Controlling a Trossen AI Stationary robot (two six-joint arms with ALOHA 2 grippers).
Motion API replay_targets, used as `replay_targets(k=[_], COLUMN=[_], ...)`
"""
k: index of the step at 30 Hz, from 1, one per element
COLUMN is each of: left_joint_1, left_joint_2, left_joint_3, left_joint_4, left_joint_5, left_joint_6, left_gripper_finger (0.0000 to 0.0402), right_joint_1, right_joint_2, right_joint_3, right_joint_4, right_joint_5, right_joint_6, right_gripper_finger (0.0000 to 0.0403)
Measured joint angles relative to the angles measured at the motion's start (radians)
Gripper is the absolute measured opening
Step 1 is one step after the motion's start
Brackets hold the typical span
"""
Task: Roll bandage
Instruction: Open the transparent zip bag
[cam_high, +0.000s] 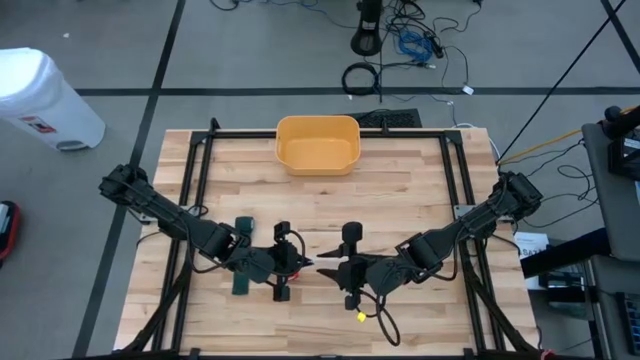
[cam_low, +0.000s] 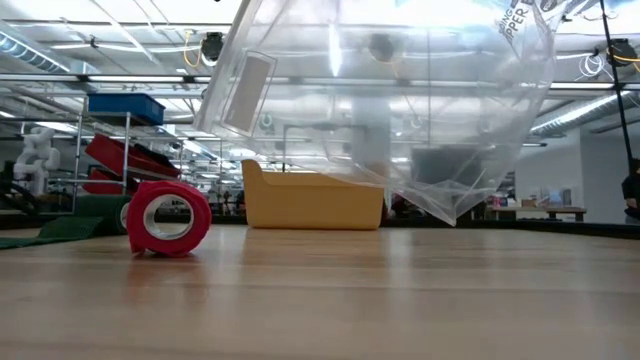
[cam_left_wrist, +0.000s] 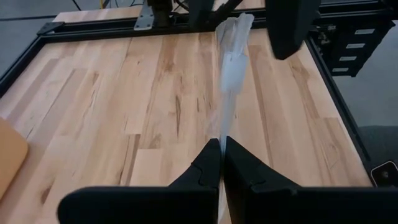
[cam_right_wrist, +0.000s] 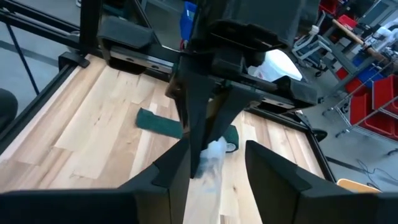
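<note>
Even, bright light over the wooden table (cam_high: 330, 200) from above, and the shadows under both arms are soft and short. Down at table height, ceiling strip lights (cam_low: 60, 55) glow white, and the clear plastic bag (cam_low: 400, 100) catches strong glare along its top, washing out the room behind it. The near tabletop there goes soft, out of focus, while the red roll (cam_low: 168, 217) stays fairly crisp. On the left wrist camera the near fingers (cam_left_wrist: 205, 174) are dark and slightly blurred. On the right wrist camera, a white patch (cam_right_wrist: 277, 65) is blown out and straight lines bend at the edges.
</note>
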Motion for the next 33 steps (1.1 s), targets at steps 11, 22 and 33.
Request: replay_targets(k=[11,22,33], left_joint_1=[0.0,-0.001,0.0], left_joint_2=[0.0,0.001,0.001], left_joint_3=[0.0,0.0,0.0], left_joint_4=[0.001,0.001,0.001], left_joint_5=[0.0,0.0,-0.001], left_joint_6=[0.0,0.0,0.0], left_gripper_finger=[0.0009,0.0009,0.0009], right_joint_1=[-0.012,-0.016,-0.015], right_joint_2=[0.003,0.015,0.015], right_joint_3=[0.0,0.0,0.0], right_joint_4=[0.001,0.016,0.024], right_joint_5=[-0.078,-0.078,-0.078], right_joint_6=[0.003,-0.021,-0.035], right_gripper_finger=[0.0071,0.0048,0.0006])
